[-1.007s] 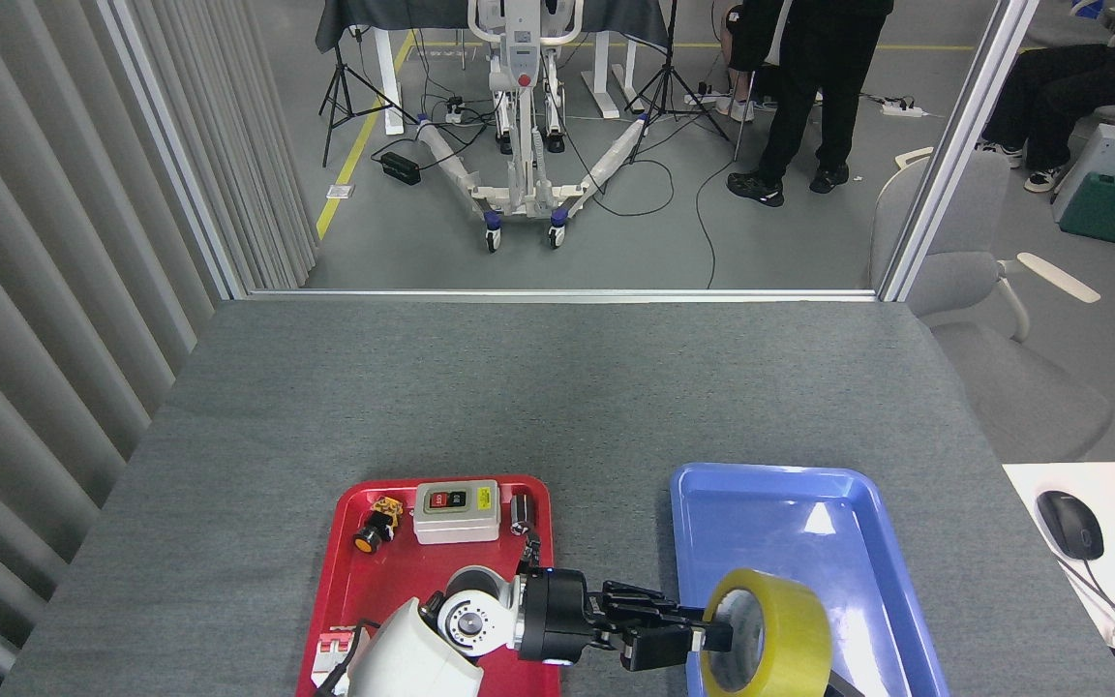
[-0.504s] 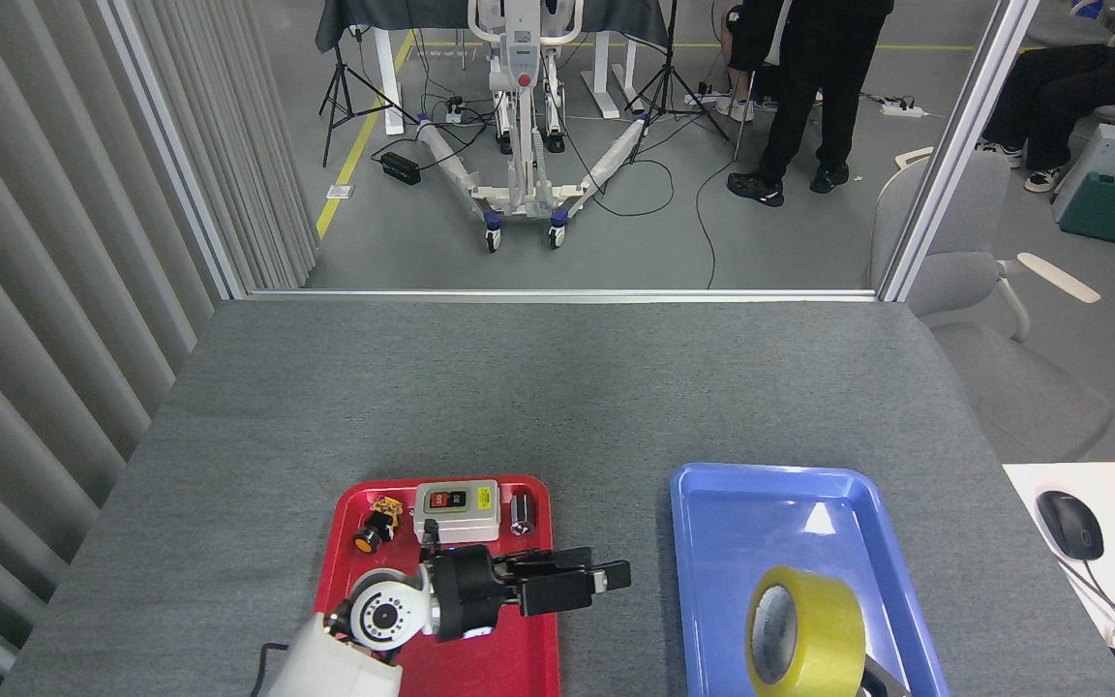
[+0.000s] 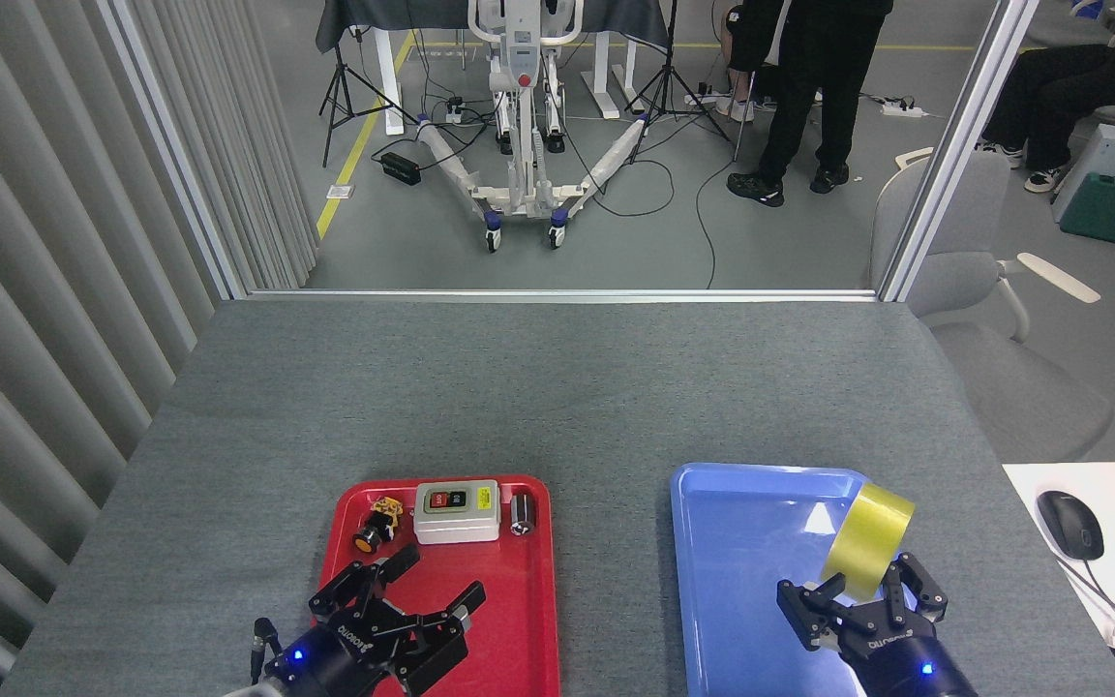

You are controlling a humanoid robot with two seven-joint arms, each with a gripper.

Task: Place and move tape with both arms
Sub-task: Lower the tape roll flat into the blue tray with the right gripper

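Since the earlier frame, tape [image 3: 867, 540] has been moved toward the blue tray's [image 3: 741, 542] right rim, lower right of frame | right gripper [image 3: 862, 605] is clamped on tape's lower edge | left gripper [image 3: 393, 610] has been withdrawn to lower left, fingers spread and empty over red tray [image 3: 538, 620].

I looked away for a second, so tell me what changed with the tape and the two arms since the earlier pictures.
The left gripper let go of the tape, drew back over the red tray and now hangs open. The right gripper took the tape and carried it toward the far right side of the blue tray. The switch box and small parts in the red tray stayed put.
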